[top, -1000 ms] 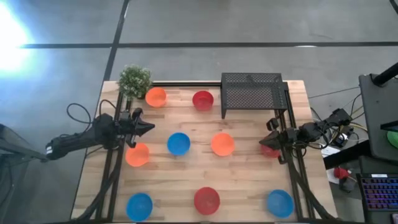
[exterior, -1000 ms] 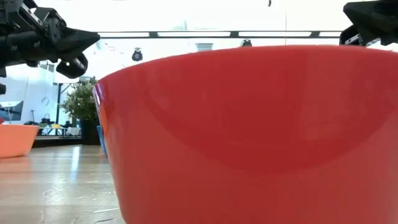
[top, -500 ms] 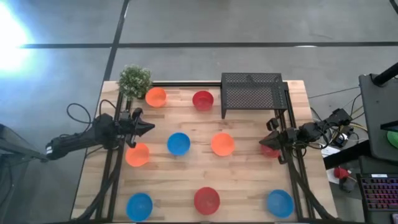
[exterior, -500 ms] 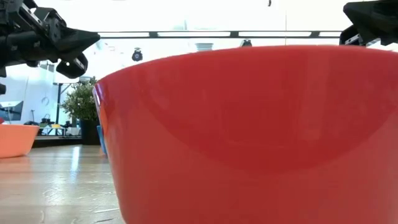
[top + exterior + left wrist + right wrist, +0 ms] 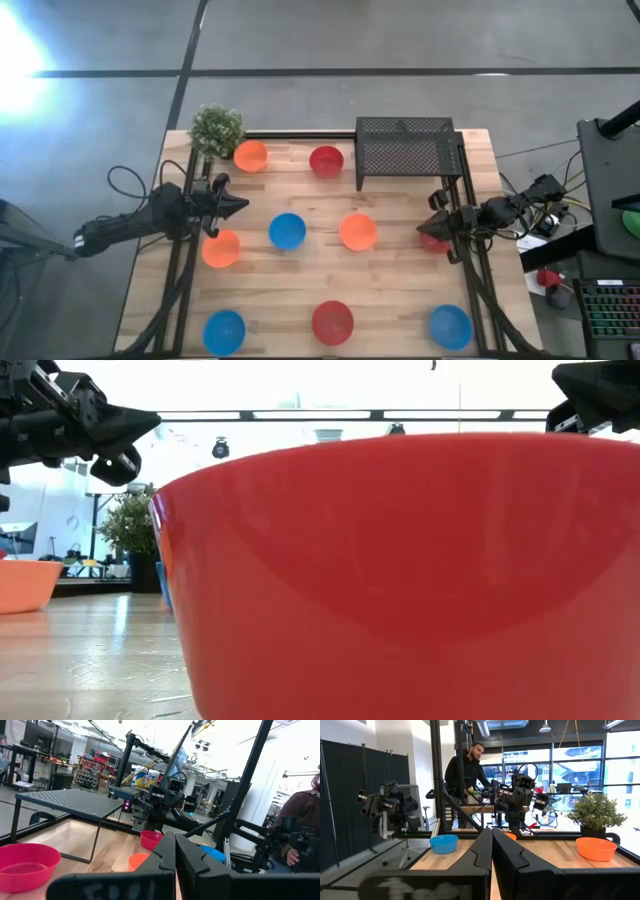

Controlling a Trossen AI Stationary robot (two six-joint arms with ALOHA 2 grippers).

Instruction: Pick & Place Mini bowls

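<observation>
No change at all over the last second: same poses, same layout, nothing lifted or shifted. Left gripper [image 5: 240, 205] hanging over the left side of the table [image 5: 400, 290], fingers pressed together on nothing, just far of an orange bowl [image 5: 221, 248]. Right gripper [image 5: 425, 228] at the right edge, likewise pinched closed and empty, over a red bowl [image 5: 436, 242] partly hidden beneath it. Other mini bowls spread apart across the wood: blue bowl [image 5: 287, 231] and orange one [image 5: 357, 231] mid-table, orange [image 5: 251, 155] and red [image 5: 326, 160] at the far edge between the potted plant [image 5: 216, 128] and the mesh rack [image 5: 404, 146], blue [image 5: 224, 331], red [image 5: 332, 322] and blue [image 5: 450, 326] along the near edge. Judging by this stillness, no pick begun; all nine left to move.
</observation>
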